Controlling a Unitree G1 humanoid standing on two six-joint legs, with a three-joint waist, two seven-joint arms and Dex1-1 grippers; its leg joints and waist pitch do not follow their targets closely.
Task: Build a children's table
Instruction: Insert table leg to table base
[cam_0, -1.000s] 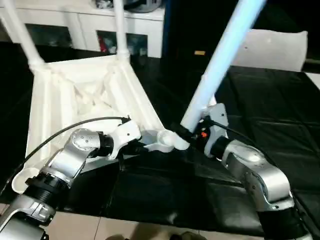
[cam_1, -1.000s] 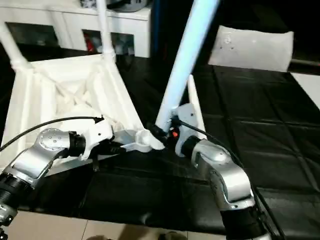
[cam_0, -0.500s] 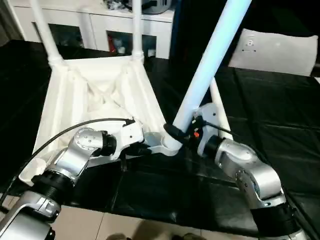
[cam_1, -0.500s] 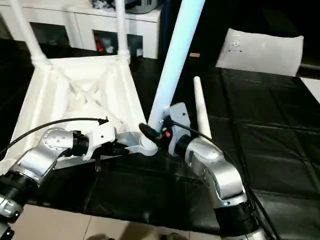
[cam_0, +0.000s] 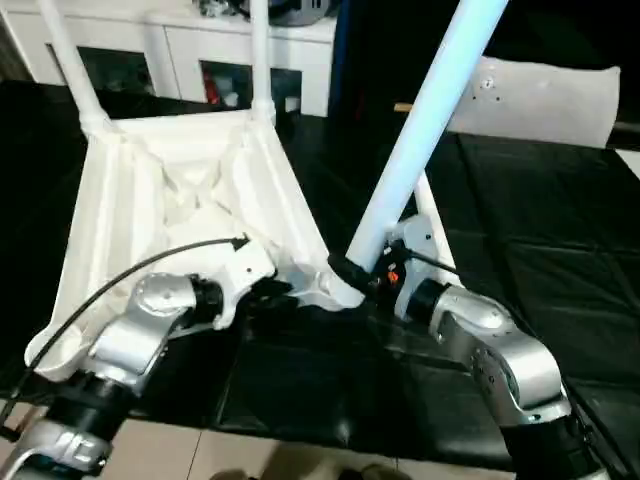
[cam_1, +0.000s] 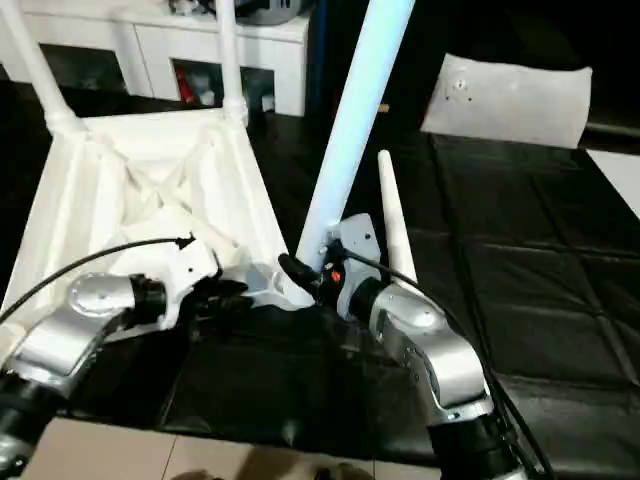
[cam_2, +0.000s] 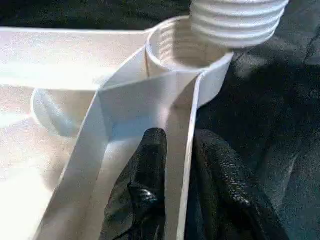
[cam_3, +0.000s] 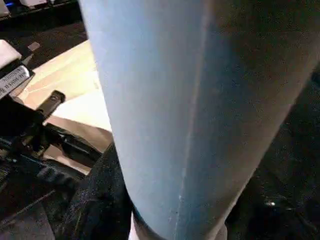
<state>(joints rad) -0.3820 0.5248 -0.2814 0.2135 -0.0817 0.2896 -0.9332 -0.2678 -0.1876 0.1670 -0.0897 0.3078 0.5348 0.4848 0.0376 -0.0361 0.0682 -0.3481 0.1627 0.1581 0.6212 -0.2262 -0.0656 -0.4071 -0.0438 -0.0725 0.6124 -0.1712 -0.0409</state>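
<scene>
On the black mat (cam_0: 520, 270) lies the upturned table top (cam_0: 170, 210). The left gripper (cam_2: 175, 175) straddles its rim by the near corner socket (cam_2: 187, 55), fingers apparently slightly parted. The right gripper (cam_0: 352, 272) clasps a slanted leg (cam_0: 420, 135) over that socket.

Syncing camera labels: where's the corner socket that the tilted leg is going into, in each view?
Left eye: corner socket, lower centre, at the foot of the leg.
Right eye: socket, lower centre, slightly left of the middle.
Left wrist: socket, upper centre, an open threaded ring.
Right wrist: hidden behind the leg.
Shared landmark: that tilted leg, its threaded end at the socket's mouth.
</scene>
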